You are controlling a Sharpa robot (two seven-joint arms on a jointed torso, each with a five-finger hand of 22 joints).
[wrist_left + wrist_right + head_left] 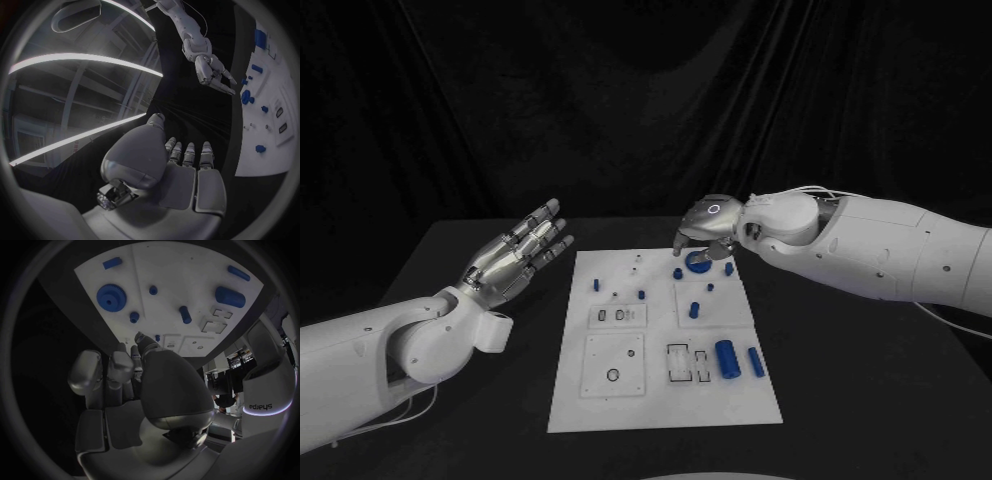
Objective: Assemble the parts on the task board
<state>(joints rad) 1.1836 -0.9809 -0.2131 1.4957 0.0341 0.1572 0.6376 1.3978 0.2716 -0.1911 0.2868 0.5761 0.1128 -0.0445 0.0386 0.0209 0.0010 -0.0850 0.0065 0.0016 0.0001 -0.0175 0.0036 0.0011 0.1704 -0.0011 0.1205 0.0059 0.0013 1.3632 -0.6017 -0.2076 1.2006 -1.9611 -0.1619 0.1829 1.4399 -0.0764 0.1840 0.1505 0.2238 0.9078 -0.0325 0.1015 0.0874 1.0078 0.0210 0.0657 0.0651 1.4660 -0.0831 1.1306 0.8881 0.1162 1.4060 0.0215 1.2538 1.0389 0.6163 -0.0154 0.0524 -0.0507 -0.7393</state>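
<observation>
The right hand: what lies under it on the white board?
Under the right hand lies a blue toothed gear on the white task board; in the head view the fingers partly cover it.

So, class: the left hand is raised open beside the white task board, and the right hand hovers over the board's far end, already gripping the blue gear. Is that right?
Not quite. The right hand holds nothing: the right wrist view shows the blue gear lying on the task board, apart from the fingers. The rest stands: the left hand is raised open beside the board, and the right hand hovers over its far end.
</observation>
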